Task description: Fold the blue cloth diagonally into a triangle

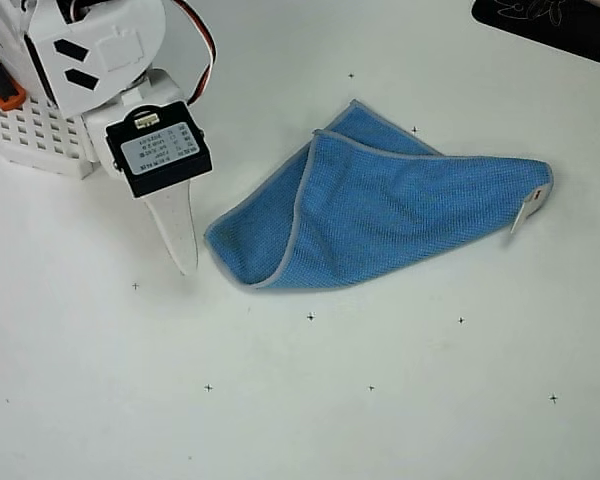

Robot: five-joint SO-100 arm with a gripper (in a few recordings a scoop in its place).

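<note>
In the overhead view, the blue cloth [380, 205], a soft medium-blue microfibre square with a pale grey stitched edge, lies flat on the white table [380, 420]. It is folded over on itself and makes a rough triangle. Its long side runs from the lower left up to the right, only a little tilted. One pointy end is at the far right, where a small white tag [529, 208] sticks out past the blue. The rounded end is at the lower left. A third corner points up, toward the top of the picture. The top layer does not line up with the bottom layer there: a strip of the lower layer peeks out along the upper left side, and a grey edge line runs down across the cloth from that top corner to the lower left end.

The white robot arm [90, 50] is up and to the left of the cloth. Its gripper [178, 235] points down the picture, just beside the cloth's lower left end but apart from it. Only one long white finger [176, 225] can be seen, so I cannot tell if the gripper is wide or narrow. Nothing is in it.

A white block with a grid of little holes [35, 135] sits far left of the cloth, under the arm.
</note>
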